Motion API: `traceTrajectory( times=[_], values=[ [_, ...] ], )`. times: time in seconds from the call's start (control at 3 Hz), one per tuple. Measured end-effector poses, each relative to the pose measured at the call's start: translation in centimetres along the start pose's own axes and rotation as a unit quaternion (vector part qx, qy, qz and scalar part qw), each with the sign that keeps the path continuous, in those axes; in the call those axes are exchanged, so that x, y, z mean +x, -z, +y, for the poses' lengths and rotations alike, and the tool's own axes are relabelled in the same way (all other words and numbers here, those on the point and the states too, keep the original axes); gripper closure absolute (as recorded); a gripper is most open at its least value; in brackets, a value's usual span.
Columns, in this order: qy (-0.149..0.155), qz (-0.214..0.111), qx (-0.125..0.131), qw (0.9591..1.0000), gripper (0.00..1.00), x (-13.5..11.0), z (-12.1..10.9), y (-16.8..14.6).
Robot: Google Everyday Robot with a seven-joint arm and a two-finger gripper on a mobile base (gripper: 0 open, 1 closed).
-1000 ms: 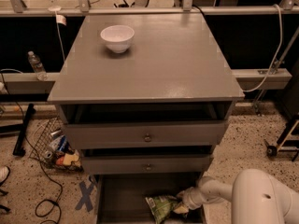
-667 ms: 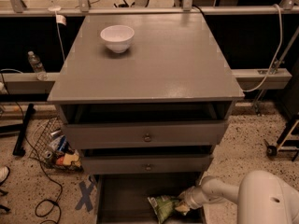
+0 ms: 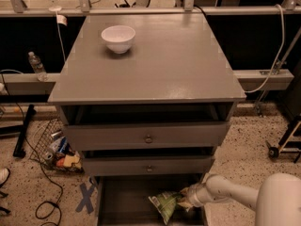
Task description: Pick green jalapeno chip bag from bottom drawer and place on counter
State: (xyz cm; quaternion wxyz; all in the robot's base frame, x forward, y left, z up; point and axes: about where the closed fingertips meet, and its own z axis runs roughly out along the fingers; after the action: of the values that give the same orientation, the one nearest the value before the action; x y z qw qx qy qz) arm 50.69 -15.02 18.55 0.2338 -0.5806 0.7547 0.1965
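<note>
The green jalapeno chip bag [image 3: 165, 205] is in the open bottom drawer [image 3: 127, 201], at its right side, tilted with one end raised. My gripper [image 3: 184, 199] reaches in from the lower right on a white arm [image 3: 235, 199] and is shut on the bag's right edge. The counter [image 3: 150, 60] is the wide grey top of the cabinet, above and behind the gripper. The bag's lower end is just above the picture's bottom edge.
A white bowl [image 3: 118, 38] stands on the counter's back left. Two knobbed drawers [image 3: 148, 138] overhang the bottom drawer. A wire basket of clutter [image 3: 59, 152], cables and blue tape [image 3: 86, 197] lie on the floor at left. A wheeled stand [image 3: 284, 142] is at right.
The arm has drawn slightly to the right and up, and the bag has shifted with it, its gripped end lifted a little. The bowl and drawers have not moved.
</note>
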Motion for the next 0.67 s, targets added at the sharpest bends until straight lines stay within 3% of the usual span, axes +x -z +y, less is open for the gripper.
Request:
traceTrajectory(
  times=[0.67],
  values=[
    [0.005,-0.022,0.000,0.9997,1.00,-0.2,0.0,4.3]
  ],
)
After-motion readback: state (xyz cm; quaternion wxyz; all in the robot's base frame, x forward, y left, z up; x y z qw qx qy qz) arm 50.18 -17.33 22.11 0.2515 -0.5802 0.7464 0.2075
